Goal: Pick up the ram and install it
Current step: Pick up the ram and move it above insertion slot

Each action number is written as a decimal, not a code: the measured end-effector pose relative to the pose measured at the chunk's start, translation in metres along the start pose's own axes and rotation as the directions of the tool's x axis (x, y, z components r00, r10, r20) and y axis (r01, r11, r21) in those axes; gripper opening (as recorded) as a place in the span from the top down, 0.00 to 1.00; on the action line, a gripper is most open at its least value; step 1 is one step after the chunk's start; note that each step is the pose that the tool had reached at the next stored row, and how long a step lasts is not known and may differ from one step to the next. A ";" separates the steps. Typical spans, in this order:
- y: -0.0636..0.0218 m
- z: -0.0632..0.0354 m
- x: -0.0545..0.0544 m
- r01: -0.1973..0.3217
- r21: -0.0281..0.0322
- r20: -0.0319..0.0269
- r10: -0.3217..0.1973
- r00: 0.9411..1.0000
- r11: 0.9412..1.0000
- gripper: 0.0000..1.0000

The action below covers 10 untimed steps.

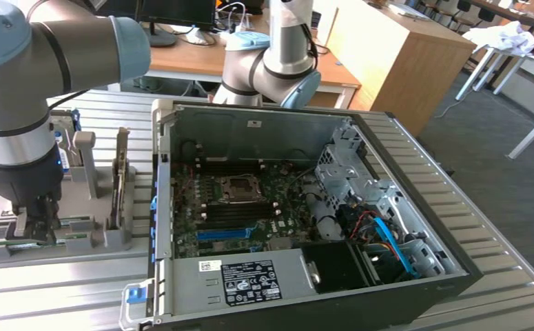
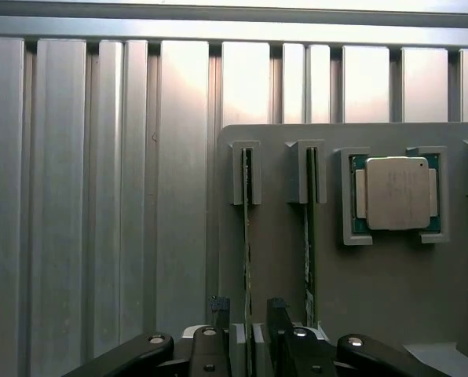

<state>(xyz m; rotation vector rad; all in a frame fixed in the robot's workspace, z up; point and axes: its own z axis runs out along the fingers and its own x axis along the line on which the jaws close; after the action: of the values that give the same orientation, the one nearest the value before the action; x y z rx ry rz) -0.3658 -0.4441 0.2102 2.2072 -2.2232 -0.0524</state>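
The ram (image 2: pixel 247 228) is a thin green stick standing on edge in a slot of the grey holder (image 2: pixel 281 259). My gripper (image 2: pixel 248 314) straddles the ram's middle, and its dark fingertips (image 2: pixel 218 308) close in on both sides of the board. The stick still sits in its slot. In the exterior view my gripper (image 1: pixel 32 224) is lowered onto the holder (image 1: pixel 110 241) at that view's left. The open computer case (image 1: pixel 294 131) stands beside it, its motherboard (image 1: pixel 239 200) exposed with dark memory slots around the processor socket.
A second green stick (image 2: pixel 308 228) stands in the neighbouring slot, close to my gripper. A square silver processor chip (image 2: pixel 395 192) lies in its own recess. Upright grey posts (image 1: pixel 120 179) rise from the holder. The case wall (image 1: pixel 161 207) borders the holder.
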 end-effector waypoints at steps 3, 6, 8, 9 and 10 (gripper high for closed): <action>0.0000 0.0015 0.000 0.000 0.000 0.000 0.000 1.000 1.000 0.67; -0.0001 0.0028 0.000 0.001 0.000 0.000 -0.001 1.000 1.000 0.67; -0.0001 0.0034 0.000 0.001 0.000 0.000 -0.001 1.000 1.000 0.67; -0.0001 0.0034 0.000 0.001 0.000 0.000 -0.001 1.000 1.000 0.67; -0.0001 0.0034 0.000 0.001 0.000 0.000 -0.001 1.000 1.000 0.67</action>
<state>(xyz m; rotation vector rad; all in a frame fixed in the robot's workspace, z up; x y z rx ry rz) -0.3658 -0.4441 0.2068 2.2082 -2.2219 -0.0524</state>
